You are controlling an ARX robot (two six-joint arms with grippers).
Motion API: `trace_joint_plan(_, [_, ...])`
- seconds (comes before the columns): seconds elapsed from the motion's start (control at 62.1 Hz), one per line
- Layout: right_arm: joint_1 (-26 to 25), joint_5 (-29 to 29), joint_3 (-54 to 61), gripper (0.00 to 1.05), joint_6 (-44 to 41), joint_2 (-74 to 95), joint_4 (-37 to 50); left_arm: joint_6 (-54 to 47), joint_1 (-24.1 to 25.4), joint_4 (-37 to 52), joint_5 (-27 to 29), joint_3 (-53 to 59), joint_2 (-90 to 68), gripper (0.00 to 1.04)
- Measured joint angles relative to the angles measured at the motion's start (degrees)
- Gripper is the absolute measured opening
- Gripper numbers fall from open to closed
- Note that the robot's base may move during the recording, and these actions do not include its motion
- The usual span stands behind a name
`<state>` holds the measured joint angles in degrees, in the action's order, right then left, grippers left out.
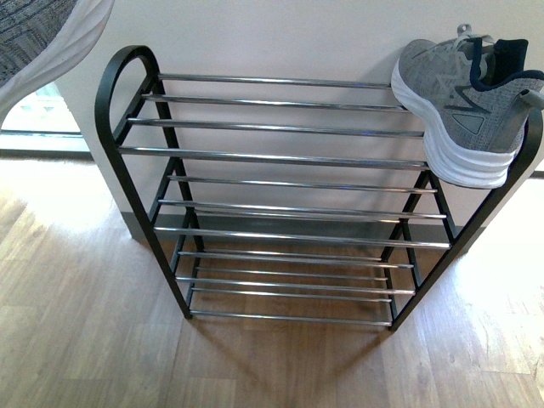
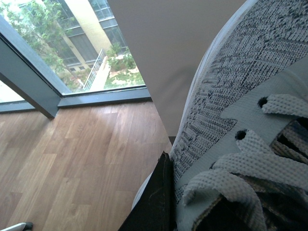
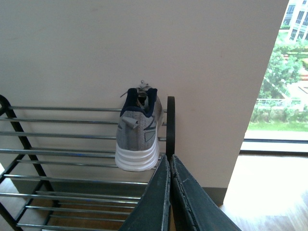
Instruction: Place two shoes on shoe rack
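A grey knit lace-up sneaker with a white sole (image 1: pixel 463 110) already lies on the top tier of the black-framed shoe rack with chrome bars (image 1: pixel 272 157). It sits at the tier's right end against the frame loop, toe toward the pale wall (image 1: pixel 280 42) and heel hanging out past the front bar. That overhang is the first weak point: the sole rests on thin round bars, so a knock to the frame could tip it forward onto the wooden floor (image 1: pixel 85 340).

The second grey knit sneaker (image 1: pixel 42 38) hangs in the air beyond the rack's left end, held by the left gripper (image 2: pixel 161 197). Only one dark finger shows, pressed against the knit side beside the laces. The other finger is hidden, so how firm the hold is cannot be told. The shoe may well swing or slip on the way across.

Set down at a tilt, its toe could drop between two bars and wedge there. Set down too near the right end, it could shove the first shoe off.

The right gripper (image 3: pixel 169 192) is closed on nothing, fingers pressed together, well back from the rack's right end, clear of that overhanging heel — a lift from there would not nudge it.
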<state>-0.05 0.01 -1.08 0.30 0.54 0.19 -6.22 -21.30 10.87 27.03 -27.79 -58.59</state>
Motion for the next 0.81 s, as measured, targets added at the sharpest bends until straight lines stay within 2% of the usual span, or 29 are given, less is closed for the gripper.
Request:
trace_joint_plan(0.193, [0.0, 0.0, 0.0, 0.01, 0.0, -0.2, 0.0, 0.0, 0.0, 0.0, 0.0, 0.0, 0.0, 0.02])
trace_joint_plan(0.226, [0.0, 0.0, 0.0, 0.05, -0.1, -0.2, 0.0, 0.0, 0.0, 0.0, 0.0, 0.0, 0.0, 0.02])
trace_joint_plan(0.451, [0.0, 0.0, 0.0, 0.45, -0.1, -0.2, 0.0, 0.0, 0.0, 0.0, 0.0, 0.0, 0.0, 0.02])
trace_joint_plan(0.741, [0.0, 0.2, 0.0, 0.93, -0.1, -0.2, -0.1, 0.0, 0.0, 0.0, 0.3, 0.0, 0.0, 0.02])
trace_joint_plan(0.773, [0.0, 0.2, 0.0, 0.97, -0.1, -0.2, -0.1, 0.8, -0.6, 0.5, 1.9, 0.0, -0.3, 0.02])
trace_joint_plan(0.806, [0.0, 0.2, 0.0, 0.97, -0.1, -0.3, -0.1, 2.6, -1.9, 1.3, 7.2, -0.4, -1.6, 0.02])
